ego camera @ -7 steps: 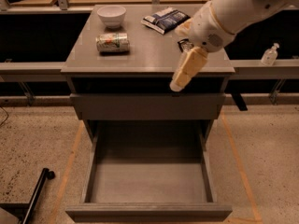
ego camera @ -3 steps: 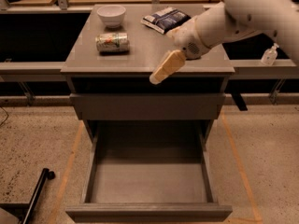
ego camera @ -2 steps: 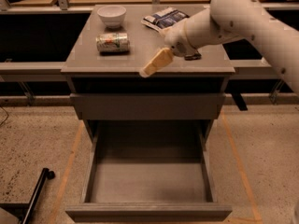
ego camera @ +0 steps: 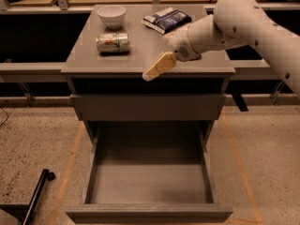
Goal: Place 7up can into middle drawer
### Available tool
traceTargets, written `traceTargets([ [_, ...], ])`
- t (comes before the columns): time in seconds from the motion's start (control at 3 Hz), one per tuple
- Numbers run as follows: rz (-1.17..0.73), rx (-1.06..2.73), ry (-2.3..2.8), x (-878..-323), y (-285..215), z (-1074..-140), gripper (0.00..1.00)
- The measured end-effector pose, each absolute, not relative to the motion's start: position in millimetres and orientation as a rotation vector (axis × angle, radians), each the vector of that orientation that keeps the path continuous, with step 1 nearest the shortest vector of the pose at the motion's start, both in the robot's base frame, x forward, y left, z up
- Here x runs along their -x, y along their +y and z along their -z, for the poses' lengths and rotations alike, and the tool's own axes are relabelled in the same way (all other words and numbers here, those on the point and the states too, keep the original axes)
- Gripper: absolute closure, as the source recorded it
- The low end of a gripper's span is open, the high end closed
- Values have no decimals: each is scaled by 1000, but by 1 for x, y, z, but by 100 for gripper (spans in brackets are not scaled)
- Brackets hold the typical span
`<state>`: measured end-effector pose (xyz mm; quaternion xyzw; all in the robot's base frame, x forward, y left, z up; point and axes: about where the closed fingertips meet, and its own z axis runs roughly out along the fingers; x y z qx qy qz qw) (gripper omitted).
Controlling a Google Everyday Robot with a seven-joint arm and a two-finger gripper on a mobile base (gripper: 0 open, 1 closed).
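1. My end effector (ego camera: 157,67) hangs over the front edge of the bench (ego camera: 140,55), slightly right of its centre, and points down and to the left.
2. The end effector is released. No object is seen in its grasp.
3. My arm (ego camera: 243,22) enters from the upper right and crosses the right half of the bench top.
4. The can (ego camera: 112,42) lies on its side on the left half of the bench top. It is apart from the end effector, to the left of it and further back.
5. A white bowl (ego camera: 111,16) stands upright just behind the can, near the rear left corner.
6. A dark packet (ego camera: 167,19) lies flat at the rear of the bench top, right of the bowl and close to my wrist.
7. Below the bench top, a grey drawer front (ego camera: 147,107) sits closed.
8. Beneath it, the open drawer (ego camera: 149,182) is pulled fully out toward the camera. Its flat grey bottom and long side walls are exposed.
9. The can is not in the open drawer.
10. Orange lines (ego camera: 70,163) run along the speckled floor on both sides of the open drawer.
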<state>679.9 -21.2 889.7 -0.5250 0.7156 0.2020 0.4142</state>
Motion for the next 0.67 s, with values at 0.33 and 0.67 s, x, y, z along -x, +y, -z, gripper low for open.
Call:
traceTargets([
  [0.33, -549, 1265, 1740, -693, -2, -891, 0],
  [0.67, -587, 1238, 1664, -716, 28, -895, 0],
])
